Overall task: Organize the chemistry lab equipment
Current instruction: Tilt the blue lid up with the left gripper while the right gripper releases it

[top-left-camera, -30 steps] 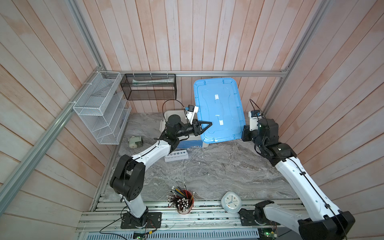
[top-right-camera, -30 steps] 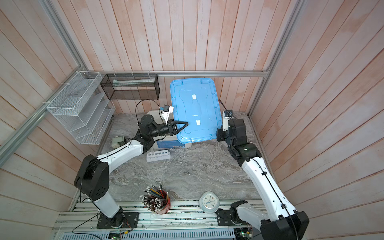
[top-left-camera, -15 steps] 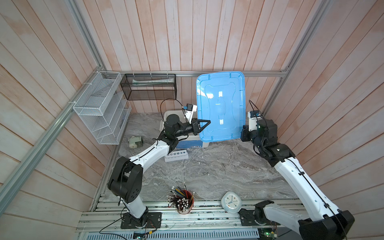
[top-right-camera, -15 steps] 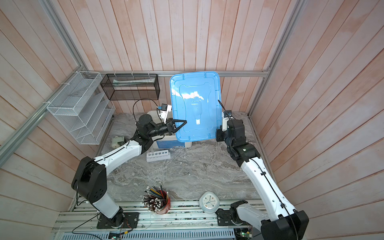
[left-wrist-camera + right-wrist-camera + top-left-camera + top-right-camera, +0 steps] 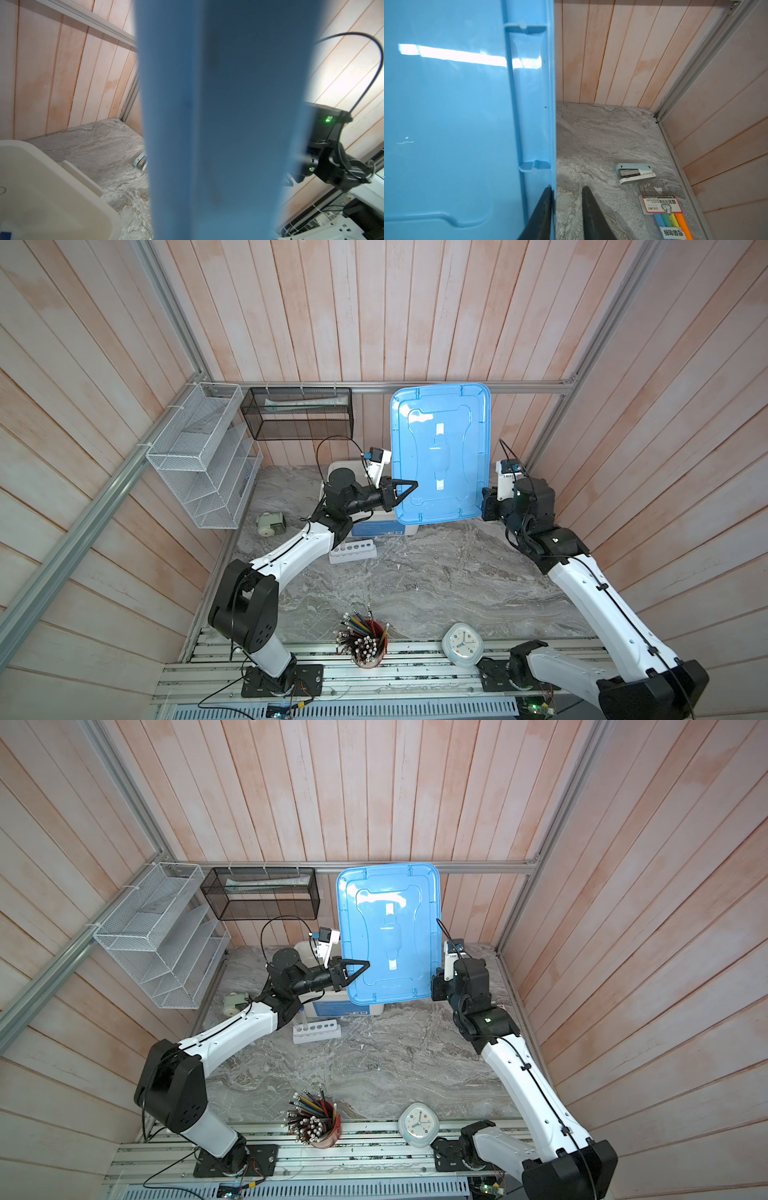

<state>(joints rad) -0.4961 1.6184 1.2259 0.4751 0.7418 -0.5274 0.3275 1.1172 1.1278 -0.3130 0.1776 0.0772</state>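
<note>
In both top views the blue lid [image 5: 440, 456] [image 5: 390, 936] stands nearly upright, its lower edge mostly to the right of the white bin [image 5: 376, 527] [image 5: 345, 1007]. The left gripper [image 5: 410, 485] [image 5: 365, 964] is clenched on the lid's left edge, low down. The right gripper [image 5: 485, 506] [image 5: 436, 988] sits at the lid's right edge, where its jaws cannot be made out. The white six-hole rack [image 5: 353, 549] [image 5: 316, 1031] lies on the marble table [image 5: 436, 580] [image 5: 395, 1065] just in front of the bin. It is beside the left forearm and well apart from the red cup of pencils [image 5: 365, 641] [image 5: 318, 1125] and the clock [image 5: 462, 645] [image 5: 419, 1125] at the near edge. In the left wrist view the lid [image 5: 228, 124] fills the middle as a blurred blue band (too close to show the fingers), with the bin's corner [image 5: 52, 187] to one side. In the right wrist view the right gripper [image 5: 566, 188] has its two dark fingers [image 5: 591, 209] parted. One lies along the lid [image 5: 446, 124] by its rim, and the other stands clear with bare table in the gap, so the grip is released. A stapler [image 5: 635, 173] and a pack of highlighters [image 5: 668, 214] lie on the table nearby.
</note>
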